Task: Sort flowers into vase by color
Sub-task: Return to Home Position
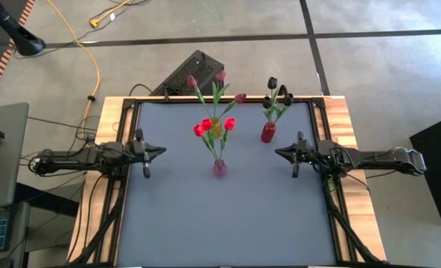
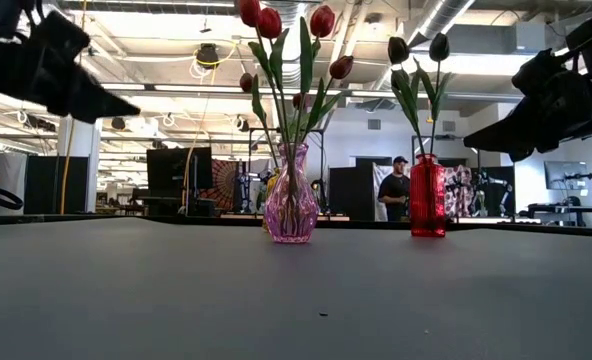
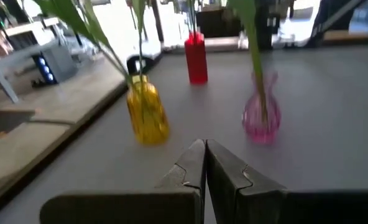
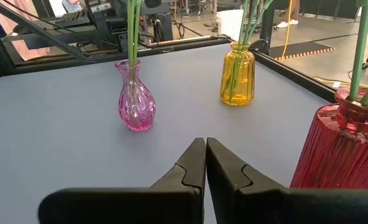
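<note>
High view: pink vase (image 1: 220, 168), tulip stems (image 1: 217, 149) upright, midway between my left gripper (image 1: 161, 151) and right gripper (image 1: 280, 153); both 2-finger pairs pressed together, empty.

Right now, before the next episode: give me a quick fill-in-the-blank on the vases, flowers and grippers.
1. The red vase holds the ___ flowers.
2. The pink vase holds the ___ flowers.
3. The third vase is coloured ___.
4. The left gripper and the right gripper are both ___.
Missing words: black; red; yellow; shut.
</note>
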